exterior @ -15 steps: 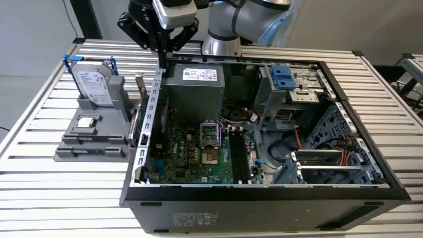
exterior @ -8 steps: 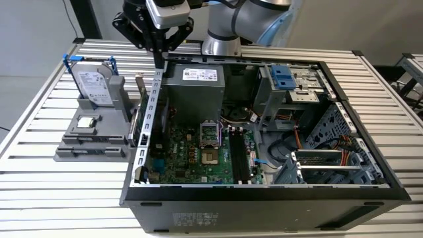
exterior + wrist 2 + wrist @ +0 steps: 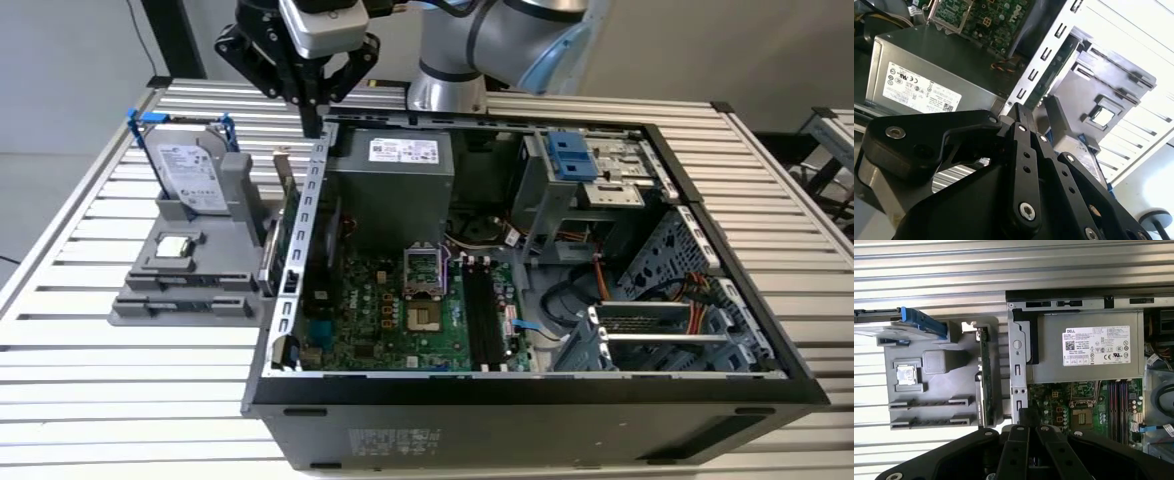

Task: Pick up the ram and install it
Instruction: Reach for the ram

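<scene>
So here's the open computer case (image 3: 534, 390) on the slatted table (image 3: 80, 340), with the grey parts holder (image 3: 187, 285) just beside it on the exterior view's left. The ram (image 3: 985, 375) sits in the two long slots at the holder's front, not yet picked up.

The gripper (image 3: 315, 122) hangs over the case's far corner on the exterior view's left. Its fingers are pressed together with nothing between them, near the expansion card's far end but apart from it. We reckon this is the approach part of the pick.

Grabbing the ram would call for the fingers to spread and line up over the strip's thin top edge.

Hard to make out: in the exterior view the expansion card is partly tucked behind the case wall. In the second wrist view we get just a sliver of green, so we can't tell how it's seated. The motherboard's memory slots (image 3: 483, 310) look free.
</scene>
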`<state>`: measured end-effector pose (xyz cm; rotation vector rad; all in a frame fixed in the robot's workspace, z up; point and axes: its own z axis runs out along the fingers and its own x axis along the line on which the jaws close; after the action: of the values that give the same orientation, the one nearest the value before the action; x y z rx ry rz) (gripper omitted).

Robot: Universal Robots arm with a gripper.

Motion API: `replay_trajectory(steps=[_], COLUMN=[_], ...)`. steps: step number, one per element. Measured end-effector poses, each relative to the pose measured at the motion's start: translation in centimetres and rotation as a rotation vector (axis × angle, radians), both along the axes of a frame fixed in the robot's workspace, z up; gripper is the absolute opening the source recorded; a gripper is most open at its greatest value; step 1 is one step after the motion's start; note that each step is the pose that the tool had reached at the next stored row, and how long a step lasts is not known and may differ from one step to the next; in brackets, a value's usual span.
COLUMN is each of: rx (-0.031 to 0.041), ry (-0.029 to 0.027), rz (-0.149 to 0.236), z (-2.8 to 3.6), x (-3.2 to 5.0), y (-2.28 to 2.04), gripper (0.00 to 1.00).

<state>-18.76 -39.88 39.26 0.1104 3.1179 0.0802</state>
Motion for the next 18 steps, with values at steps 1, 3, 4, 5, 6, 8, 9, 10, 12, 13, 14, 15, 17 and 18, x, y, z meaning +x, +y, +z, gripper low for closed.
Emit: replay_trajectory(steps=[1,3,4,5,6,8,9,10,12,13,14,15,17,18], rx=[0.0,0.0,0.0,0.0,0.0,0.0,0.0,0.0,0.0,0.0,0.0,0.0,0.0001,0.0], ry=[0.0,0.0,0.0,0.0,0.0,0.0,0.0,-0.0001,0.0,0.0,0.0,0.0,0.0,0.0], rz=[0.0,0.0,0.0,0.0,0.0,0.0,0.0,0.0,0.0,0.0,0.0,0.0,0.0,0.0], z=[0.0,0.0,0.0,0.0,0.0,0.0,0.0,-0.01,-0.01,0.0,0.0,0.0,-0.01,0.0], x=[-0.11,-0.33,-0.43,-0.54,-0.66,-0.88,-1.01,-1.12,-1.34,-1.45,-1.55,-1.67,-1.88,-1.98], y=[0.0,0.0,0.0,0.0,0.0,0.0,0.0,0.0,0.0,0.0,0.0,0.0,0.0,0.0], gripper=[0.0,0.0,0.0,0.0,0.0,0.0,0.0,0.0,0.0,0.0,0.0,0.0,0.0,0.0])
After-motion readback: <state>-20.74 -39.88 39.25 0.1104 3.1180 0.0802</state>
